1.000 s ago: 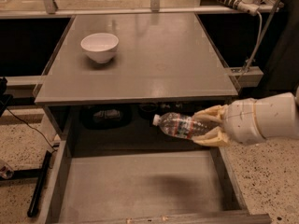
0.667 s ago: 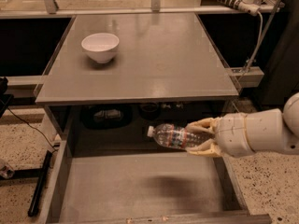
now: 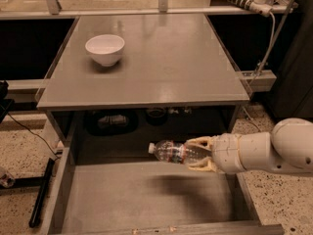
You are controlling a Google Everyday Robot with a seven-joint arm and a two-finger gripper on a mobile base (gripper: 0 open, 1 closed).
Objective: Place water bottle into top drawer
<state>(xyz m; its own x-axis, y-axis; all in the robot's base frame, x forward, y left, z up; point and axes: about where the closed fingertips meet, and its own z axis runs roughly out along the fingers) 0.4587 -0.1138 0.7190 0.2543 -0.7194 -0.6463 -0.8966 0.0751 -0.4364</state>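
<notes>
The water bottle (image 3: 172, 152) is a small clear ribbed bottle with a white cap pointing left. It lies sideways in my gripper (image 3: 199, 154), whose cream fingers are shut on its base end. The gripper reaches in from the right on a white arm and holds the bottle above the back right part of the open top drawer (image 3: 73, 199), a wide shallow grey tray pulled out under the grey table (image 3: 161, 67). The bottle hangs a little above the drawer floor and casts a shadow on it.
A white bowl (image 3: 104, 49) stands on the table's back left. Dark objects (image 3: 111, 122) sit in the shadowed shelf under the tabletop. A black bar (image 3: 40, 192) lies on the speckled floor to the left. A metal rail runs along the back.
The gripper has carried the bottle lower and to the left, from just under the table's front edge to over the drawer's back right part.
</notes>
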